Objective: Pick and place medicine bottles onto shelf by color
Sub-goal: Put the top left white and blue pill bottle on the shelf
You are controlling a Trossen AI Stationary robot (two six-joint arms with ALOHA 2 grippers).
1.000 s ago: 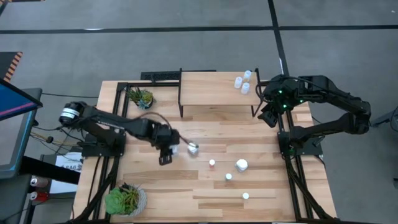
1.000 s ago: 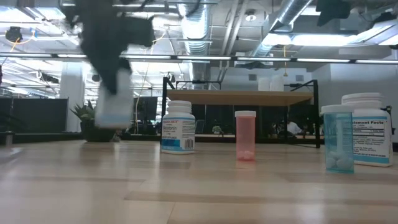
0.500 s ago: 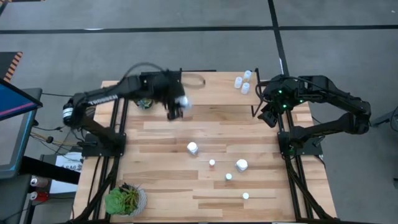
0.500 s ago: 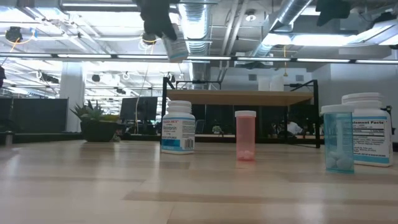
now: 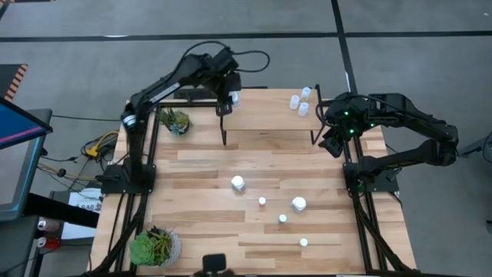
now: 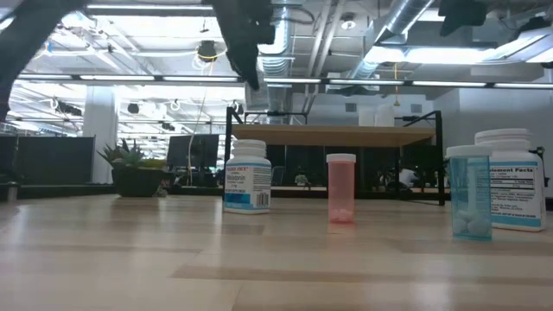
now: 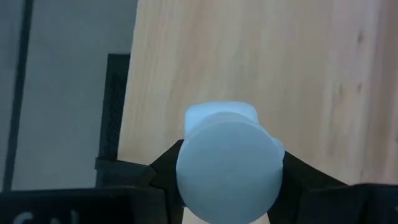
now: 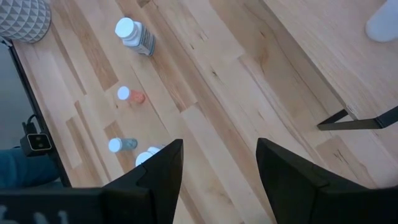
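Observation:
My left gripper (image 5: 231,98) is shut on a white-capped medicine bottle (image 7: 229,168) over the far left corner of the light-wood shelf (image 5: 269,115). Three bottles (image 5: 301,101) stand at the shelf's far right. On the table stand a white bottle (image 5: 238,183), a small red one (image 5: 262,201), a larger white one (image 5: 298,204) and two small ones (image 5: 282,218), (image 5: 304,242). My right gripper (image 8: 217,168) is open and empty beside the shelf's right end (image 5: 332,142). My left gripper pinches the bottle between its two fingers, one on each side of its top end (image 7: 189,177), at or just under the white cap. The fingers (image 7: 163,167) point down from above. The bottle stands upright in the hold, over the shelf board (image 7: 261,56); whether its base touches the board, I cannot tell.
A potted plant (image 5: 174,121) stands left of the shelf, another (image 5: 154,246) at the near left corner. In the low view the white bottle (image 6: 247,176), red bottle (image 6: 340,187), pale-blue bottle (image 6: 471,192) and large white bottle (image 6: 510,179) stand before the shelf.
My left gripper has risen from the table's middle left and swung toward the far edge, carrying the bottle lifted clear, and now stands over the shelf's far left corner. It has stayed shut on the bottle.

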